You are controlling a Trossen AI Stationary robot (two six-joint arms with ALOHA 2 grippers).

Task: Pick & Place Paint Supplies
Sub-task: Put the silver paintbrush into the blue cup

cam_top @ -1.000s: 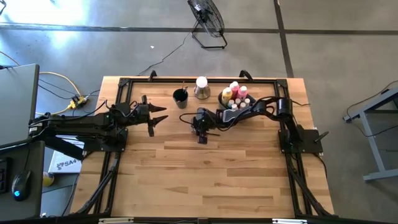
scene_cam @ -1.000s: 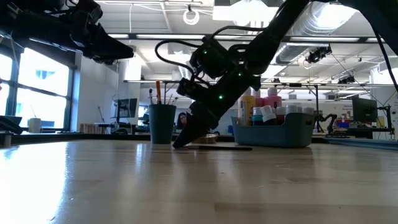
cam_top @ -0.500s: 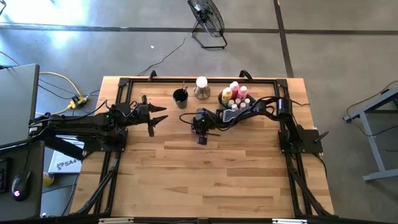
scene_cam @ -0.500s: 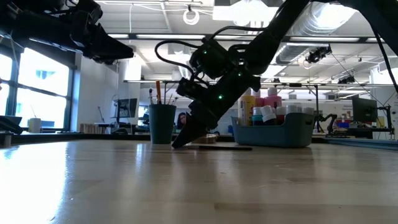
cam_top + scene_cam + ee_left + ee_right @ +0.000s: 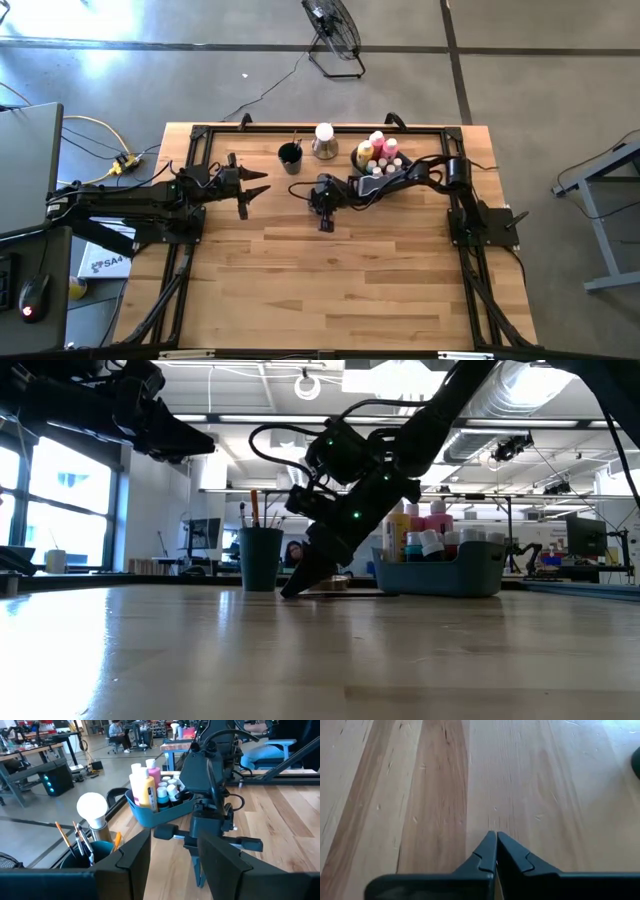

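Where it stood parted before, right pincer (image 5: 496, 851) has closed at the table (image 5: 435, 780).

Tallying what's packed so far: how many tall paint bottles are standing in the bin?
3, all in the bin: a yellow bottle at the end nearest the cup, a pink bottle next to it, a second pink bottle beyond. Others may be hidden.
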